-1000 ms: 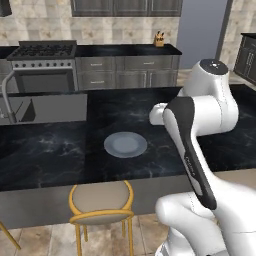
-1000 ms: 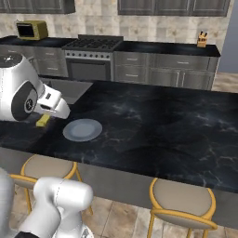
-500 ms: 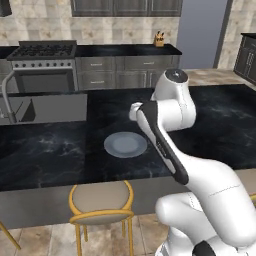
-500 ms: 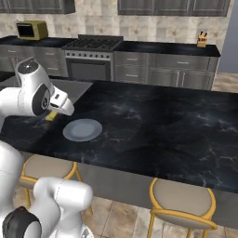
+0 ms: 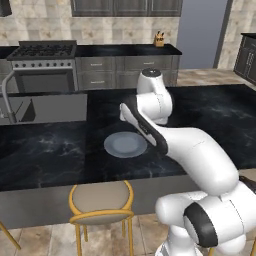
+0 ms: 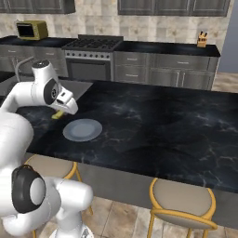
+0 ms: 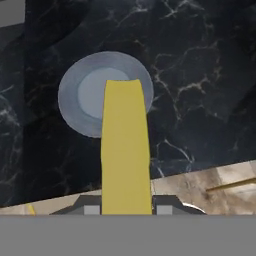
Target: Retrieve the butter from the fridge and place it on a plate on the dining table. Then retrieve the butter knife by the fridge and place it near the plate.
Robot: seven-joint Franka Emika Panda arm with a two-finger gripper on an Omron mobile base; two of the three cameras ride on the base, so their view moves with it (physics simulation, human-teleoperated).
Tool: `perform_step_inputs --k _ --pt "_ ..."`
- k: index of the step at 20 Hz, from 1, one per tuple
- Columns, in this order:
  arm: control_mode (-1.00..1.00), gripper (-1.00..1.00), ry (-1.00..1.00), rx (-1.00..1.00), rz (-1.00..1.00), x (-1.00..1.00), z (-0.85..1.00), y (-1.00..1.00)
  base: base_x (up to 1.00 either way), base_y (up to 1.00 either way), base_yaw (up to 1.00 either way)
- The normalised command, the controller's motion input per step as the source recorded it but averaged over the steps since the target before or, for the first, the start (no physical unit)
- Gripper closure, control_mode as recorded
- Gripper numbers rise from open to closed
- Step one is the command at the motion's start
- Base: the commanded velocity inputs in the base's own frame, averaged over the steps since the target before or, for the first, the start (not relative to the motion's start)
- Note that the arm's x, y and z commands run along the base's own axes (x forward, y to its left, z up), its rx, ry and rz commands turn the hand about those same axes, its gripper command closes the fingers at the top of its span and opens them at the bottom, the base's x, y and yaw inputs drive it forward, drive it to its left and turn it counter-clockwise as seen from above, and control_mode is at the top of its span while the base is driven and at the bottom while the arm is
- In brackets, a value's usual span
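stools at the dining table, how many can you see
3: one stool below the plate, one stool further right along the dining table, and a leg at the left base view's left edge. More may be hidden.

Beige stone tiles cover the back wall (image 5: 45, 22) across the top of the left base view; dark grey upper cabinets (image 5: 125, 7) hang at the top centre; below them a steel range (image 5: 42, 65) sits at upper left, beside grey drawer units (image 5: 125, 72) under a black counter; a knife block (image 5: 159, 39) stands on that counter at upper centre; a yellow microwave (image 6: 31, 29) sits at upper left of the right base view; tan tiled floor (image 5: 45, 240) runs along the bottom; yellow-framed stools (image 6: 182, 202) stand at the lower edge.
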Motion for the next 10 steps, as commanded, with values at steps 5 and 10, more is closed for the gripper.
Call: perform_step_inputs --k 5,10 --pt "-1.00 1.00 0.02 0.00 -0.03 0.53 -0.63 -0.01 0.00 0.00 0.00" --pt "-1.00 1.00 0.00 0.00 -0.01 0.45 -0.48 0.00 0.00 0.00 0.00"
